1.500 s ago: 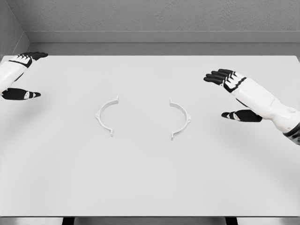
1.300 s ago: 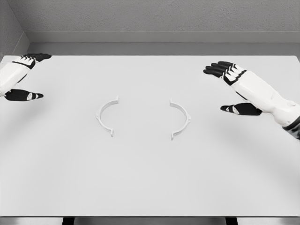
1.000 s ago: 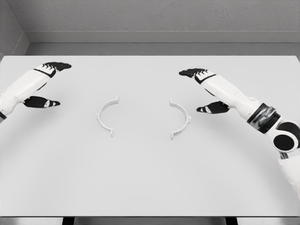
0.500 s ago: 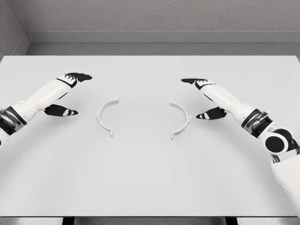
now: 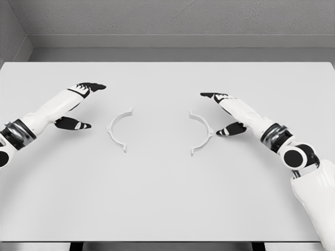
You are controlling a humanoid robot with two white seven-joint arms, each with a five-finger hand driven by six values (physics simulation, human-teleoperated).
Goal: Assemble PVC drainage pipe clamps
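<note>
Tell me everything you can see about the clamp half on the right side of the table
The right clamp half is a thin white half-ring, plastic-looking, lying flat on the white table. Its open side faces left, toward the left clamp half, with a clear gap between them. Its ends turn out into short tabs, and a small lug sticks out of its outer curve. The right hand, fingers spread, hovers just beside it; whether it touches is unclear.

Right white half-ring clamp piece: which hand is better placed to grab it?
Right. The right hand, fingers spread, sits just beside the right white half-ring clamp piece; the left hand is beyond the other half.
</note>
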